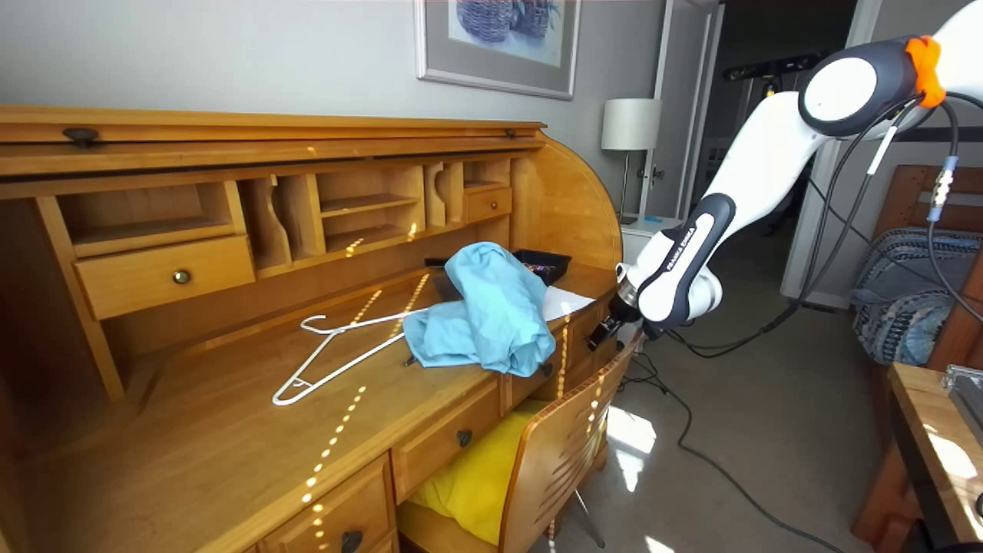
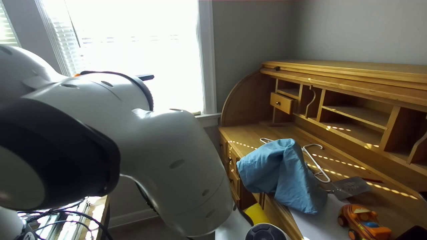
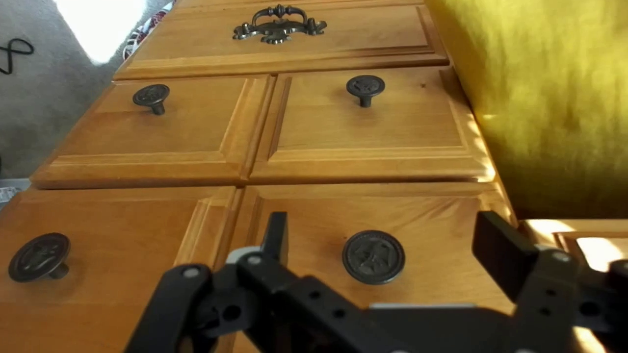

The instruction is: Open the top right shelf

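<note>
The wrist view seems upside down, with the desk's upper drawers low in the picture. The top right shelf, a shallow honey-brown drawer [image 3: 441, 274], fills the lower middle there and looks shut. Its round dark knob [image 3: 374, 257] lies between the fingers of my gripper [image 3: 385, 235]. The gripper is open, with both fingers apart from the knob; how far it is from the front I cannot tell. In an exterior view the gripper [image 1: 600, 336] is at the desk's right front, near the drawer [image 1: 521, 390], to the right of the blue cloth. In another exterior view the arm hides the gripper.
A wooden chair [image 1: 564, 438] with a yellow cushion [image 1: 472, 480] stands close beside the drawers. Similar knobbed drawers [image 3: 368, 122] adjoin. Blue cloth [image 1: 499, 307] hangs over the desk edge. A white hanger [image 1: 338, 369], black tray [image 1: 549, 265] and orange toy car [image 2: 362, 221] lie on top.
</note>
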Available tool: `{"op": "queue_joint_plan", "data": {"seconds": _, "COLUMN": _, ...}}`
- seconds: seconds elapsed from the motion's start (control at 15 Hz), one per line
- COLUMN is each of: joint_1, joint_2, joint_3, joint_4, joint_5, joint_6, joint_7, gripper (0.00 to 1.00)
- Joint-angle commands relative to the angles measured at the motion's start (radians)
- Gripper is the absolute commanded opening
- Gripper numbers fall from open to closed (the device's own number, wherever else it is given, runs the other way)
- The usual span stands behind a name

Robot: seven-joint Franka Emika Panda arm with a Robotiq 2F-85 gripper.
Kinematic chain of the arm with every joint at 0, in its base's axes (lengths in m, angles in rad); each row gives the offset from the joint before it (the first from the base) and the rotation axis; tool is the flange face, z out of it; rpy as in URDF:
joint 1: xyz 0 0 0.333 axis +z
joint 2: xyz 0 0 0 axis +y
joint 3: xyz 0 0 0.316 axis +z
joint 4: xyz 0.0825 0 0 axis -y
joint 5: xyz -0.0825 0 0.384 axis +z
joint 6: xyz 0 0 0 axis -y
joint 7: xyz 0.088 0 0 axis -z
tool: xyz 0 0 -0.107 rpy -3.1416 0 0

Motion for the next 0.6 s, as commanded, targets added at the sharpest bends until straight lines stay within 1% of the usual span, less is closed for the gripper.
{"op": "queue_joint_plan", "data": {"seconds": 0.0, "joint_1": 0.018, "joint_2": 0.056, "joint_3": -0.011, "joint_4": 0.077, "joint_5": -0.013, "joint_6": 0.006, "joint_7": 0.04, "gripper": 0.83}}
{"op": "queue_joint_plan", "data": {"seconds": 0.07, "joint_1": 0.023, "joint_2": 0.064, "joint_3": -0.015, "joint_4": 0.088, "joint_5": -0.011, "joint_6": 0.007, "joint_7": 0.044, "gripper": 0.72}}
{"op": "queue_joint_plan", "data": {"seconds": 0.13, "joint_1": 0.026, "joint_2": 0.069, "joint_3": -0.017, "joint_4": 0.096, "joint_5": -0.009, "joint_6": 0.009, "joint_7": 0.046, "gripper": 0.68}}
{"op": "queue_joint_plan", "data": {"seconds": 0.27, "joint_1": 0.027, "joint_2": 0.08, "joint_3": -0.017, "joint_4": 0.114, "joint_5": -0.009, "joint_6": 0.01, "joint_7": 0.049, "gripper": 0.46}}
{"op": "queue_joint_plan", "data": {"seconds": 0.4, "joint_1": 0.028, "joint_2": 0.087, "joint_3": -0.018, "joint_4": 0.127, "joint_5": -0.009, "joint_6": 0.013, "joint_7": 0.052, "gripper": 0.31}}
{"op": "queue_joint_plan", "data": {"seconds": 0.53, "joint_1": 0.03, "joint_2": 0.09, "joint_3": -0.021, "joint_4": 0.136, "joint_5": -0.009, "joint_6": 0.012, "joint_7": 0.053, "gripper": 0.31}}
